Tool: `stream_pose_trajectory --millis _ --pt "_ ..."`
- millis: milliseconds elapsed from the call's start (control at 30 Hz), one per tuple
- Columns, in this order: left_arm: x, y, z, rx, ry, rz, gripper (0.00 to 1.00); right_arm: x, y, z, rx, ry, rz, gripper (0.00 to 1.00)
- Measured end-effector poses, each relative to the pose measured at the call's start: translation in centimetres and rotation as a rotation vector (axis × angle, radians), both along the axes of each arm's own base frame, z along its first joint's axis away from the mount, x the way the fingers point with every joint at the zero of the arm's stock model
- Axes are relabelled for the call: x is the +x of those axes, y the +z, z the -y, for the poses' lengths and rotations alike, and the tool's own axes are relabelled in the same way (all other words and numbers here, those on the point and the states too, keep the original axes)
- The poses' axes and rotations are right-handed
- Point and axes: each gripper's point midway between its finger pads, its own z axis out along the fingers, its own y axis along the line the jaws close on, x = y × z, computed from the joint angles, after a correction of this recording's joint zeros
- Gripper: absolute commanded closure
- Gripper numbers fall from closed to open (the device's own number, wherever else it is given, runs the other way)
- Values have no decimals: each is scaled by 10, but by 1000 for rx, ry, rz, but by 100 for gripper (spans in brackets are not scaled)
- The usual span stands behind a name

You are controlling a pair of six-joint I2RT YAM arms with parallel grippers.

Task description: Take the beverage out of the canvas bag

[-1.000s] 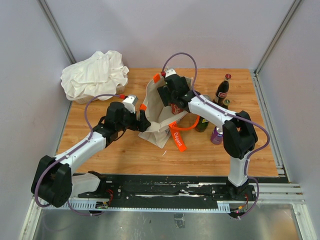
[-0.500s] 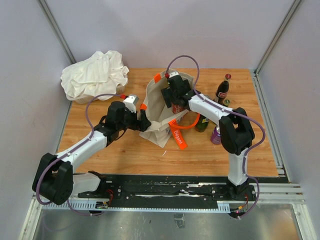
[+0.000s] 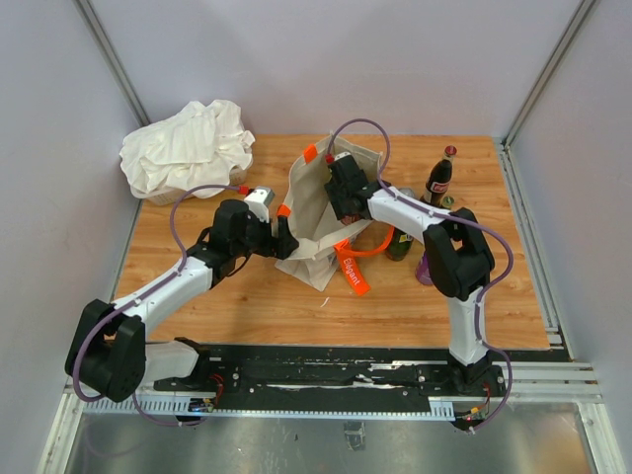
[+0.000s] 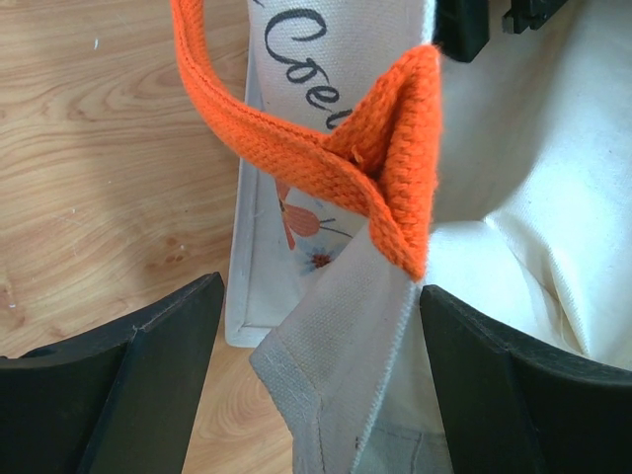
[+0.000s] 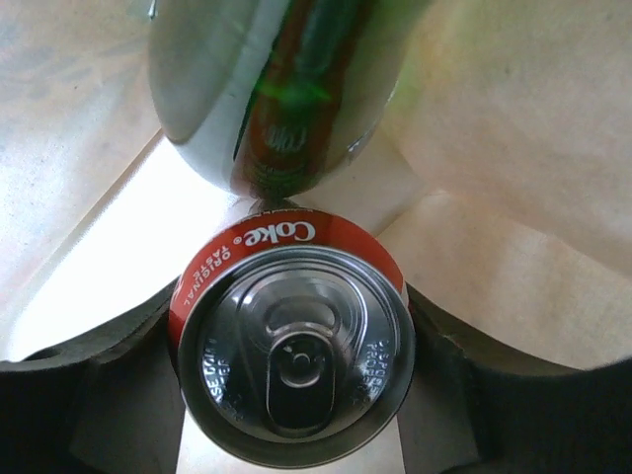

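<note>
Right claw [image 3: 344, 190] is sitting inside the bag [image 3: 306, 212], seen from overhead. Left wrist: left claw [image 4: 318, 296] is standing released astride the rim [image 4: 336, 341]. Right wrist: fingers [image 5: 59, 395] are flanking the can [image 5: 296, 360]; grip cannot be told. Risk: shallow hold letting it slip while lifting.

Top cam high behind the arms [image 3: 168, 286] looks down on the whole table [image 3: 247, 296]; left wrist cam sits tight on the canvas bag [image 4: 336, 355] rim from outside, right wrist cam looks straight down inside it onto the Coke can [image 5: 296, 365]; bag common to all.
</note>
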Motion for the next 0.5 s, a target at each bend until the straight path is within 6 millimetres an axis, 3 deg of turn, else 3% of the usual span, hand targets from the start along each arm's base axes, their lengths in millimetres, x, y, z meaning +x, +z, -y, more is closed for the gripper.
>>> stream_pose_trajectory --millis 67,367,500 --pt "0 0 0 1 3 0 16 1 0 0 6 -2 -1 99" --pt "3 -2 -4 6 35 -4 26 -4 6 -1 17 22 -15 99" --pt "6 -3 -5 8 52 -8 30 -13 34 -5 42 67 8 99"
